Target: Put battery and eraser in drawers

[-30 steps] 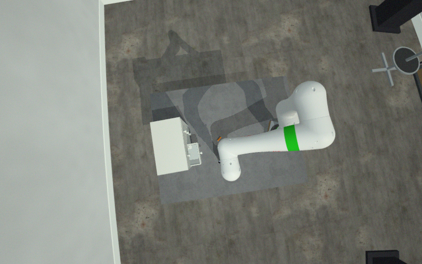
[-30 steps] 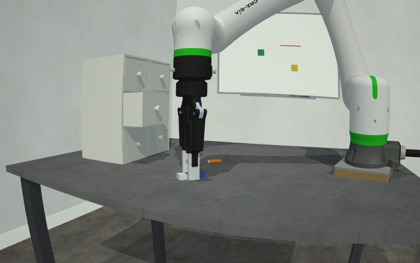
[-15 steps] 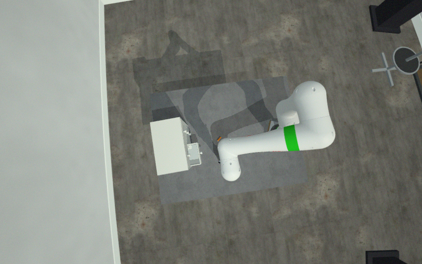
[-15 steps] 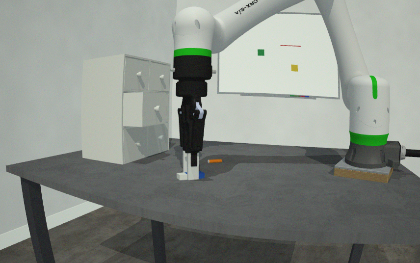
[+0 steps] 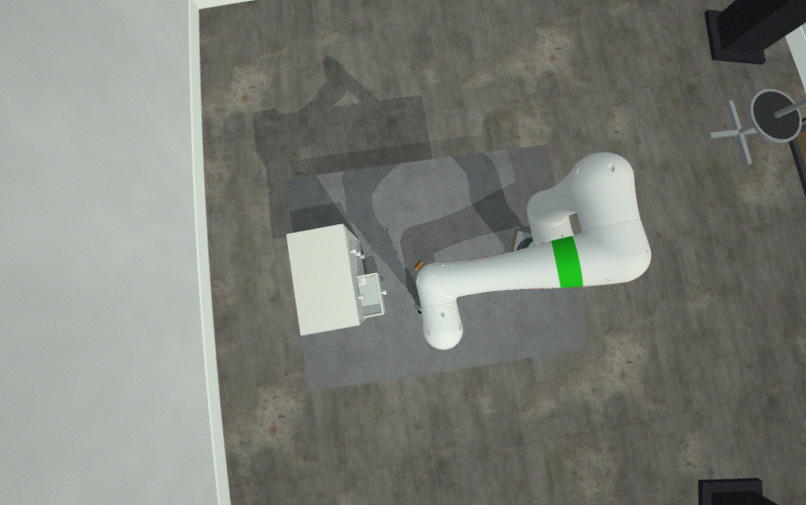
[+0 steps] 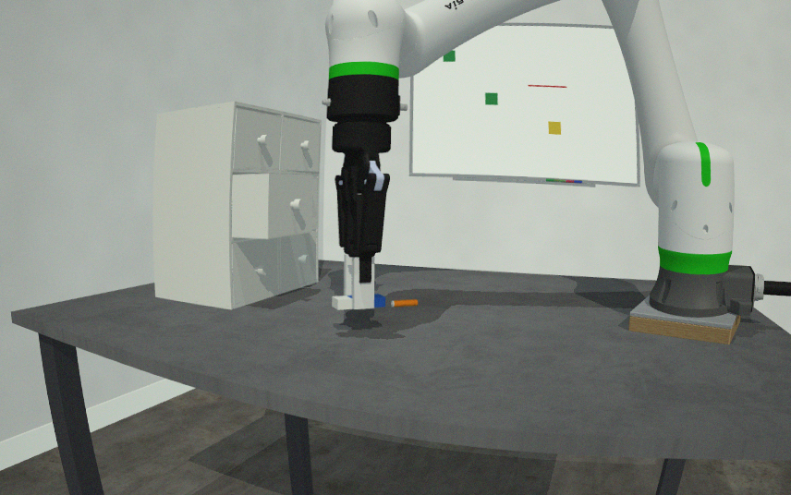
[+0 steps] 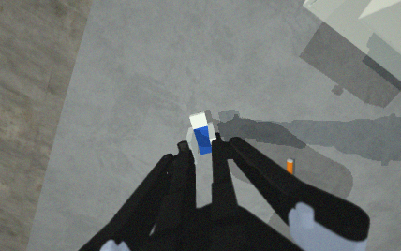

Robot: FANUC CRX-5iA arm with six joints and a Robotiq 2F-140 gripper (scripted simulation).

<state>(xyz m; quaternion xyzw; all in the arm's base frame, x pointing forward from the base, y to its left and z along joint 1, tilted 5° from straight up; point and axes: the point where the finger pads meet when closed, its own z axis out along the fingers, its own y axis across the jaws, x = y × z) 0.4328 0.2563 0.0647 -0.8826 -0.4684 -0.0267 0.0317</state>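
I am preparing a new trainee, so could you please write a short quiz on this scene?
1. True or false: every drawer of the chest is pushed in.
2. What is the pincer shut on? A) a drawer knob B) the blue-and-white eraser C) a pencil
3. Fill in: the small orange cylinder lies on the ____.

Key:
1. False. The left drawer of the middle row stands out of the front.
2. B. The eraser is held just above the table.
3. Table.
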